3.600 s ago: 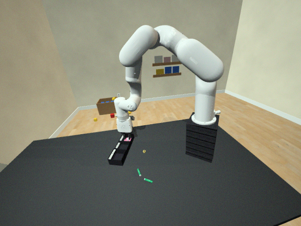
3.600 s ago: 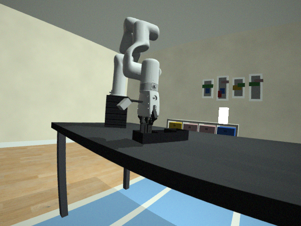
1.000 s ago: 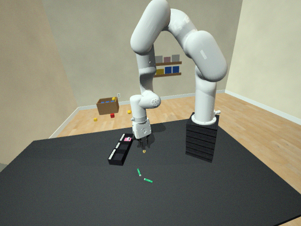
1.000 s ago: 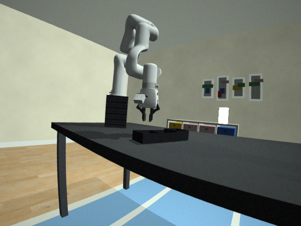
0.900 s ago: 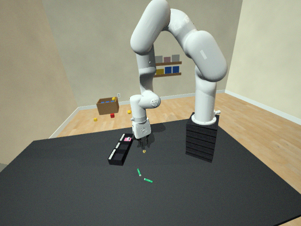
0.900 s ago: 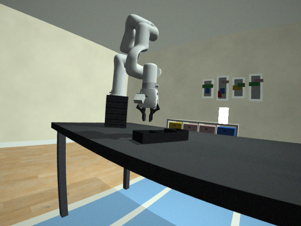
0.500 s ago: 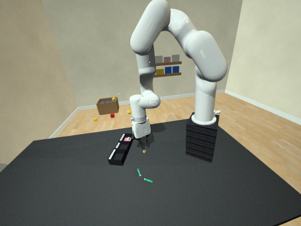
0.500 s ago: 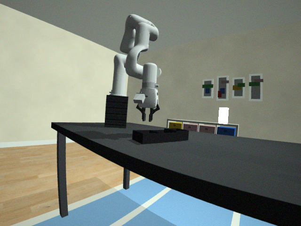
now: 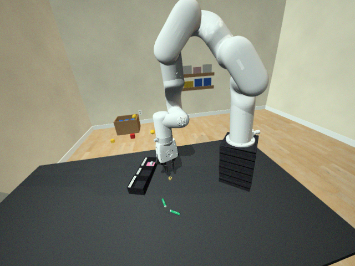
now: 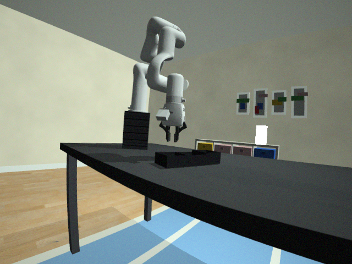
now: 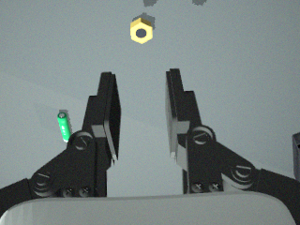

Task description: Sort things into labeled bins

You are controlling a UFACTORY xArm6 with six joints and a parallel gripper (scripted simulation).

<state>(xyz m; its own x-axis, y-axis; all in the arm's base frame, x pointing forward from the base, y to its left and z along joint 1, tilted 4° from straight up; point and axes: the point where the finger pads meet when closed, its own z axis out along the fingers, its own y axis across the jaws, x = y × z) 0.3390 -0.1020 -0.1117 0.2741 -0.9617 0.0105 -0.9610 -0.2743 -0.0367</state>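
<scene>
A small yellow nut [image 9: 170, 178] lies on the black table just right of a row of three black labelled bins [image 9: 142, 175]. The far bin holds a pink thing [image 9: 148, 163]. Two green batteries [image 9: 163, 202] [image 9: 174, 211] lie nearer the front. My gripper [image 9: 169, 168] hangs a little above the table, just behind the nut and beside the far bin. Its fingers are partly open with nothing between them. In the wrist view the nut [image 11: 142, 32] lies ahead of the fingertips, and one battery [image 11: 63, 127] shows at the left. The exterior view shows the gripper [image 10: 172, 137] above the bins [image 10: 187, 158].
The arm's black base block [image 9: 238, 163] stands on the table to the right. A brown box [image 9: 127, 124] and small toys lie on the floor behind the table.
</scene>
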